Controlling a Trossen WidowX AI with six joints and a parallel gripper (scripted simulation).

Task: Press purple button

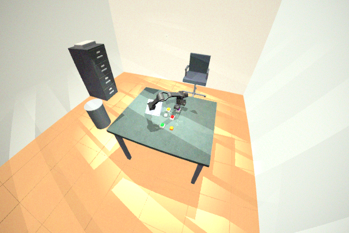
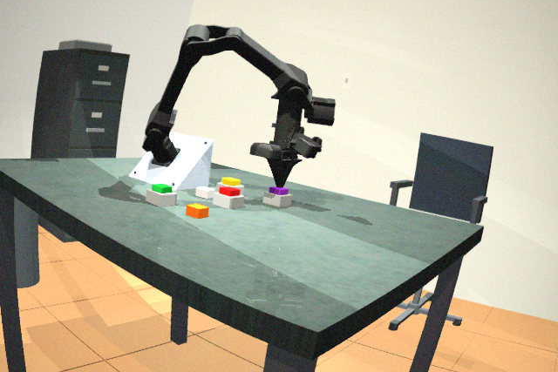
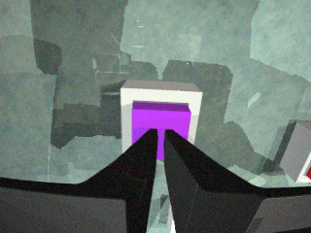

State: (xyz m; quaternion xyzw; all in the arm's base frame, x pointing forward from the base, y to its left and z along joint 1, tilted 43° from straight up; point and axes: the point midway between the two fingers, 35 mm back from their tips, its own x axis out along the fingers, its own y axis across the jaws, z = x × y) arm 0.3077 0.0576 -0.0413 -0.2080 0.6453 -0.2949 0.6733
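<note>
The purple button [image 2: 278, 190] [image 3: 160, 118] is a purple cap in a pale square housing on the dark green table [image 2: 279, 264]. Its cap stands above the housing rim. My gripper [image 2: 281, 186] [image 3: 160, 136] is shut with nothing between its fingers, which point straight down. The fingertips are right over the purple cap, at or just above its top; whether they touch it I cannot tell. In the wrist view the fingers hide the near part of the button.
The red button [image 2: 229, 191] and the yellow button [image 2: 230, 181] are left of the purple one. The green button [image 2: 161, 188] is farther left. A white block [image 2: 205, 192] and an orange block [image 2: 197, 211] lie near them. The white arm mount [image 2: 198, 165] stands behind.
</note>
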